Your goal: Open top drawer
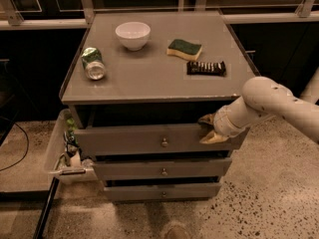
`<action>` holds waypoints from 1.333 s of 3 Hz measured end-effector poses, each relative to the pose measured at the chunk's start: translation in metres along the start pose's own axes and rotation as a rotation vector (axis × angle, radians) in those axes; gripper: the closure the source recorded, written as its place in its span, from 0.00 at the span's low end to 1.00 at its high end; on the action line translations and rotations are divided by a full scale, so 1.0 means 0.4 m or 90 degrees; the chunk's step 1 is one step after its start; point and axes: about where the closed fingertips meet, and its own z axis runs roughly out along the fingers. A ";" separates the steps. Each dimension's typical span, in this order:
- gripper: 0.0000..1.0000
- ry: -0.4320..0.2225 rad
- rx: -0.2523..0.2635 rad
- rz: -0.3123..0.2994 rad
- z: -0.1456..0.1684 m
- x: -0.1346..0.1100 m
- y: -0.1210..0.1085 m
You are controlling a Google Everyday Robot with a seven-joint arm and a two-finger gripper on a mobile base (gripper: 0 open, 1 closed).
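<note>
The top drawer (129, 140) is a wide grey panel with a small round metal knob (164, 143) at its centre. It stands pulled out a little from under the cabinet top, with a dark gap above it. My gripper (208, 130) sits at the drawer's upper right corner, right of the knob, with one finger (205, 119) over the top edge and the other finger (212, 138) against the front. The white arm (269, 103) reaches in from the right.
On the cabinet top (149, 78) lie a white bowl (132, 35), a tipped can (93, 63), a green-and-yellow sponge (185, 49) and a dark snack bar (206, 67). Two shorter drawers (162, 172) sit below. A white bin (56, 153) with clutter stands at the left.
</note>
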 end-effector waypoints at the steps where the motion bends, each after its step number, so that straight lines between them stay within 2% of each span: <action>1: 0.87 0.000 -0.001 0.001 -0.014 -0.001 0.006; 2: 0.86 0.000 -0.001 0.001 -0.014 -0.001 0.006; 4: 0.39 0.000 -0.001 0.001 -0.014 -0.001 0.006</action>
